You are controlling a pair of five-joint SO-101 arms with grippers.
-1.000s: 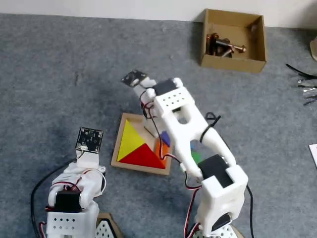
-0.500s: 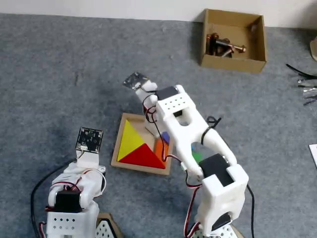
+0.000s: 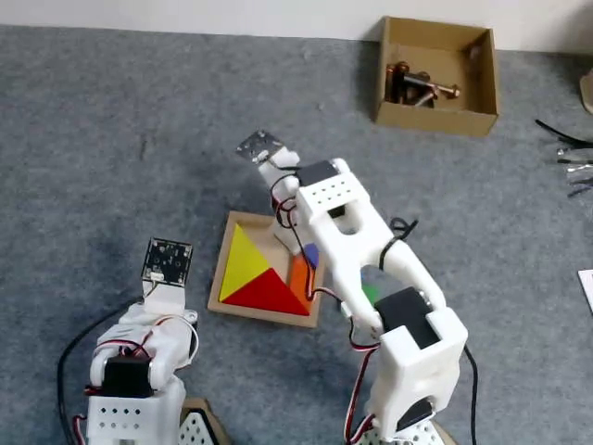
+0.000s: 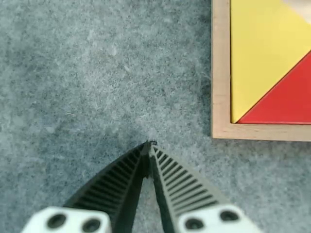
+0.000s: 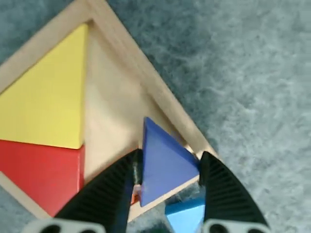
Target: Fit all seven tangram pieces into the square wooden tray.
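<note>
The right gripper is closed to a middling width on a blue triangle, one black finger pressed to each side of it. The triangle sits over the tray near one corner, part of it overlapping the wooden rim, above the bare wood of the tray floor. A light blue piece lies on the carpet just outside that rim, below the gripper. In the high view the right arm reaches from the lower right across the tray, which lies at the centre of the frame. A yellow triangle fills the tray's left part, a red triangle its lower part, and an orange piece shows beside the arm. A green piece shows on the carpet just right of the tray, partly hidden by the arm. The left arm stands at the lower left of the high view. The left gripper has its ribbed fingers pressed together on nothing, over bare carpet near a corner of the tray. A cardboard box sits at the upper right.
</note>
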